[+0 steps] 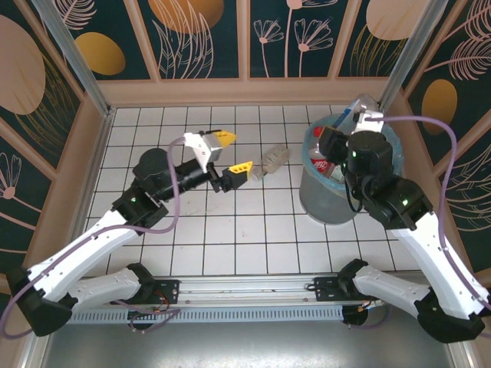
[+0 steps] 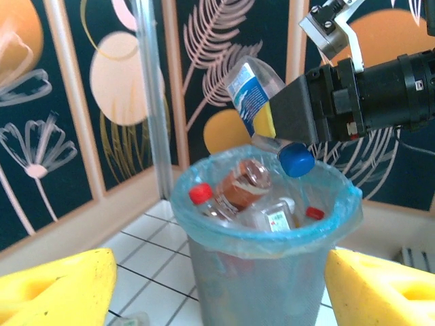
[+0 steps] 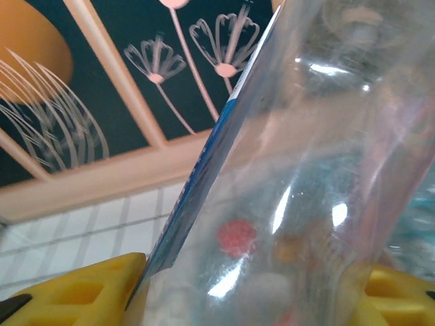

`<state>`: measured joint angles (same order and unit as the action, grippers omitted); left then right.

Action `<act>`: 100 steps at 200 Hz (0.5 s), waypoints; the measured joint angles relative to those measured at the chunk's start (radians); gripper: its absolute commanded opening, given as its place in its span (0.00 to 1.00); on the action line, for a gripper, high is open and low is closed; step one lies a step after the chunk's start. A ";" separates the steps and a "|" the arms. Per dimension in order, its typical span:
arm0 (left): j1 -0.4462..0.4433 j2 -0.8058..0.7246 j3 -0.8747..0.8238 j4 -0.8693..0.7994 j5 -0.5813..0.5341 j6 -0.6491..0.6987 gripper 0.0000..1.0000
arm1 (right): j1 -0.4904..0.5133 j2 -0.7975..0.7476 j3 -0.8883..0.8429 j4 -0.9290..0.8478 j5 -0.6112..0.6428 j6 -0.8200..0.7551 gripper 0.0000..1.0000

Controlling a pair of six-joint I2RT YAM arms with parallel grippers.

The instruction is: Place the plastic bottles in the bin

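Just above the nearly full bin (image 2: 253, 282), the right gripper (image 2: 270, 125) clamps a clear blue-capped bottle (image 2: 253, 85) cap-down, apparently lined up for dropping; the left gripper (image 1: 234, 153) gapes open beside a crushed bottle (image 1: 272, 162) on the table (image 1: 230, 245).

We see the left arm (image 1: 84, 257) and right arm (image 1: 433, 253) clad in white shells with black joints above the mounting rail (image 1: 245, 287); a purple cable (image 1: 454, 161) loops along each, and yellow wedge fingers (image 1: 244, 167) sit farthest from that rail.
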<state>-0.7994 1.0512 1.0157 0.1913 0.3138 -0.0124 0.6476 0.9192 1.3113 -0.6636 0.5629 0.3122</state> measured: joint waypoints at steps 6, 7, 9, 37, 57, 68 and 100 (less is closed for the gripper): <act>-0.008 0.013 0.000 0.000 0.000 0.001 0.80 | -0.010 -0.017 -0.032 -0.002 -0.010 -0.028 0.48; -0.008 0.015 0.000 0.000 0.000 0.001 0.80 | -0.013 -0.021 -0.039 -0.002 -0.013 -0.035 0.48; -0.011 0.019 0.000 0.000 0.000 0.002 0.80 | -0.014 -0.024 -0.046 -0.003 -0.015 -0.042 0.49; -0.032 0.048 0.000 0.000 -0.002 0.011 0.80 | -0.076 -0.026 -0.100 -0.038 -0.062 -0.157 0.61; -0.035 0.050 0.000 0.005 -0.011 0.019 0.80 | -0.121 -0.008 -0.101 -0.049 -0.083 -0.219 0.64; -0.035 0.050 0.000 0.012 -0.016 0.022 0.81 | -0.150 -0.003 -0.101 -0.052 -0.093 -0.245 0.71; -0.035 0.049 -0.006 0.016 -0.039 0.034 0.81 | -0.198 -0.004 -0.101 -0.053 -0.112 -0.311 0.88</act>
<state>-0.8345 1.1004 1.0096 0.2070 0.2745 0.0219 0.4496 0.9154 1.2102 -0.7166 0.4511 0.0017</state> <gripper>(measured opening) 0.812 0.851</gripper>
